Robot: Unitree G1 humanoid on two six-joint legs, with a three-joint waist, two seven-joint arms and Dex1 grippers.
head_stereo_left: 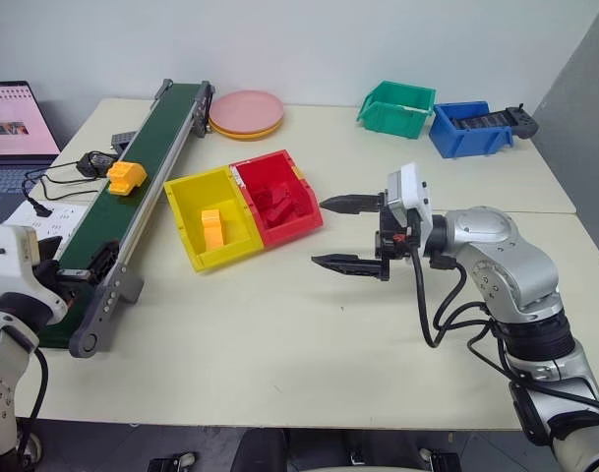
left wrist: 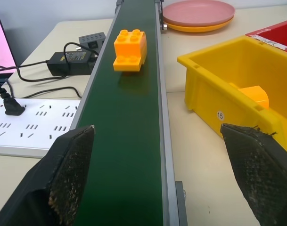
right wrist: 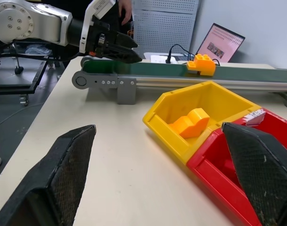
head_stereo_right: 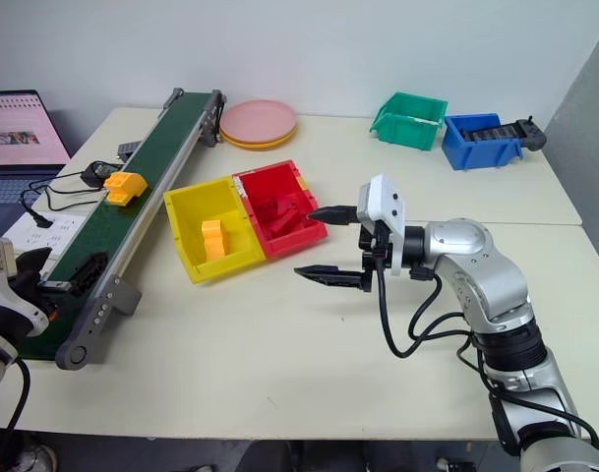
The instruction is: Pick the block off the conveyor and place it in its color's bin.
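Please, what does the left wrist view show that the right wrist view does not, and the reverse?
Left wrist view adds: the pink plates. Right wrist view adds: the left gripper, open, at the conveyor's near end. Both share the block on the conveyor, and the yellow bin holding a brick stack.

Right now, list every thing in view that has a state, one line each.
block: lying on the conveyor, not gripped.
left gripper: open, at the belt's near end, short of the block.
right gripper: open, empty, over the table.
yellow bin: holds one yellow-orange brick stack.
red bin: holds red bricks.
laptop: open, screen lit.
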